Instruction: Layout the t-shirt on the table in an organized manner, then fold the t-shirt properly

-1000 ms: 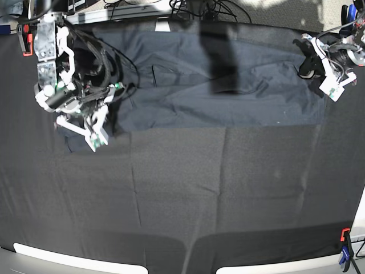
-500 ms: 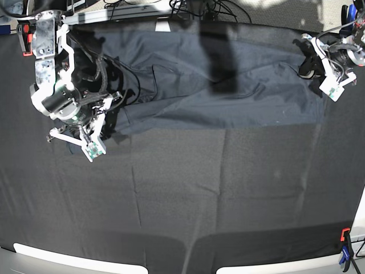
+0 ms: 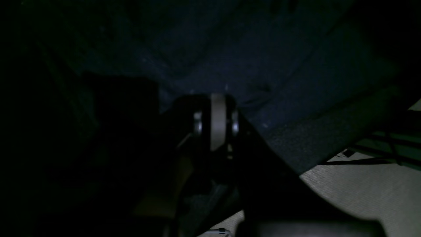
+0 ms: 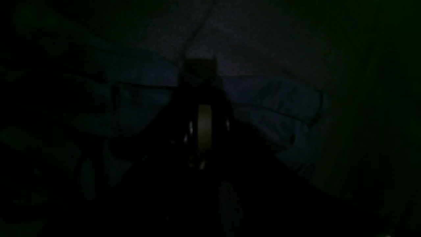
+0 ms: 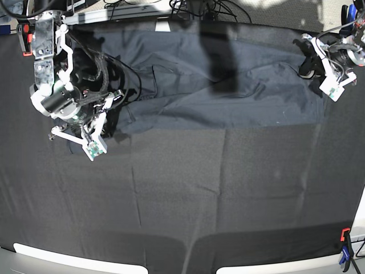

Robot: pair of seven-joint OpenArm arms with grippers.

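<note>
The dark slate-grey t-shirt (image 5: 228,85) lies stretched across the far half of the table (image 5: 228,194), with diagonal creases running toward its left end. There my right gripper (image 5: 111,108) is shut on bunched fabric. The right wrist view is very dark, showing the right gripper (image 4: 200,65) with jaws together and t-shirt (image 4: 269,95) folds around it. At the shirt's right end my left gripper (image 5: 307,67) is shut on the edge. In the left wrist view the left gripper (image 3: 215,97) pinches the t-shirt (image 3: 263,59) close to the table (image 3: 315,138) border.
A red clamp (image 5: 25,40) sits at the far left corner and a red and blue clamp (image 5: 345,251) at the near right. Cables (image 5: 199,8) run behind the far edge. A dark shadow (image 5: 219,51) crosses the shirt. Pale floor (image 3: 361,184) shows beyond the table.
My right arm has swung and shifted left with the shirt's left end, pulling the lower hem up into diagonal creases. The left arm has not moved.
</note>
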